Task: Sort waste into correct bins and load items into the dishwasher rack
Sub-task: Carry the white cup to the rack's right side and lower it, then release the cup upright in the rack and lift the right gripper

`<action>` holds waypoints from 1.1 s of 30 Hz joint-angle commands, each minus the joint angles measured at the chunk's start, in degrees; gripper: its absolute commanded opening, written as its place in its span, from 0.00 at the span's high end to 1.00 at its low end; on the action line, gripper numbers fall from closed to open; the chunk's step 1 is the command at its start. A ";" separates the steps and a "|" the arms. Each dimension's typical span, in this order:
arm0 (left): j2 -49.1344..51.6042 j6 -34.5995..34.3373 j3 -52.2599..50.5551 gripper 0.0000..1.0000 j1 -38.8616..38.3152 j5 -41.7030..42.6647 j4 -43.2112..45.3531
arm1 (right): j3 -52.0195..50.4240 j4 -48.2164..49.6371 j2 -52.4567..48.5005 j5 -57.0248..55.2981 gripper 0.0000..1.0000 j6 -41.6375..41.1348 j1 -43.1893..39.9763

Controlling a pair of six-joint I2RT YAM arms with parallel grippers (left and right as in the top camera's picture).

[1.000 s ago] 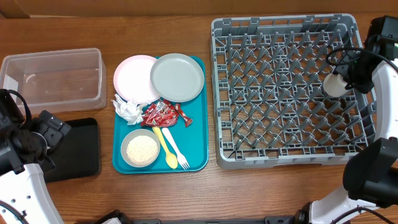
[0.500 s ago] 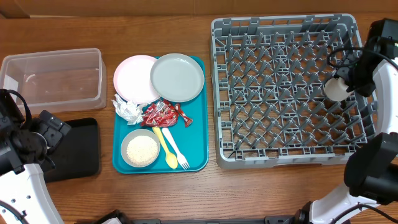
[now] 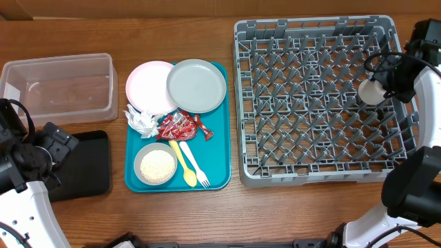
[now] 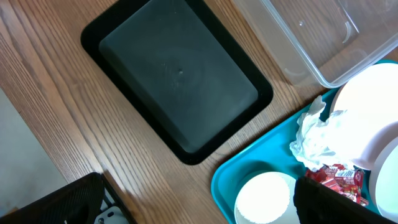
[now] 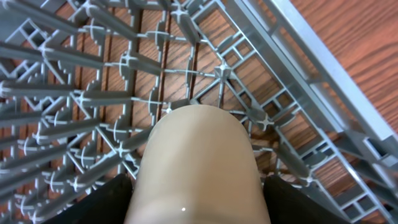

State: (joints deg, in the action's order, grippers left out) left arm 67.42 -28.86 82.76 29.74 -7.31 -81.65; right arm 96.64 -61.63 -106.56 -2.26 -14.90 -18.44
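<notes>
the right gripper (image 5: 199, 208) is clamped on the cup (image 5: 198, 155), a dark finger pressed to each side. the cup looks smooth, plain and cream-white, with a rounded end facing the wrist camera. it hangs over the right part of the rack (image 3: 313, 180), near the right wall, above the grey pegs; whether it touches them i cannot tell.

the left gripper (image 4: 199, 202) has its fingers spread apart and holds nothing, over the black tray (image 4: 180, 78).

on the teal tray lie 2 plates, white (image 3: 145, 86) and grey-green (image 3: 196, 85), the second overlapping the first. in front of them are the napkin (image 3: 142, 122), red wrappers (image 3: 180, 126), a bowl (image 3: 156, 164) of rice, a yellow spoon (image 3: 182, 165) and a white fork (image 3: 196, 169). the clear tub (image 3: 58, 60) stands behind the black tray.
</notes>
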 commanded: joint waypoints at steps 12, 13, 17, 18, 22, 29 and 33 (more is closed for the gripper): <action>0.09 -1.14 0.92 0.01 0.26 0.31 0.00 | 5.29 -5.79 -0.04 4.70 0.17 0.37 -0.31; 0.09 -1.14 0.92 0.00 0.26 0.31 0.00 | 6.03 -6.47 0.13 5.29 0.18 0.37 -0.28; 0.09 -1.14 0.92 0.00 0.24 0.31 0.00 | 8.33 -10.69 1.64 5.86 0.46 -1.84 -0.11; 0.09 -1.14 0.92 0.00 0.26 0.33 0.00 | 8.28 -12.13 1.62 5.88 0.56 -3.19 -0.11; 0.09 -1.14 0.92 0.00 0.26 0.31 0.00 | 4.46 -15.61 1.38 8.24 0.92 -3.54 0.37; 0.09 -1.14 0.92 0.00 0.26 0.33 0.00 | -7.39 -7.82 1.31 11.30 0.96 -2.67 1.66; 0.09 -1.14 0.92 0.00 0.26 0.33 0.00 | -11.37 -2.45 1.27 11.69 0.96 -2.08 2.91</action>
State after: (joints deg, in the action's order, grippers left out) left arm 67.42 -28.86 82.76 29.74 -7.31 -81.65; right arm 87.66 -66.28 -106.34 8.12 -17.67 -16.67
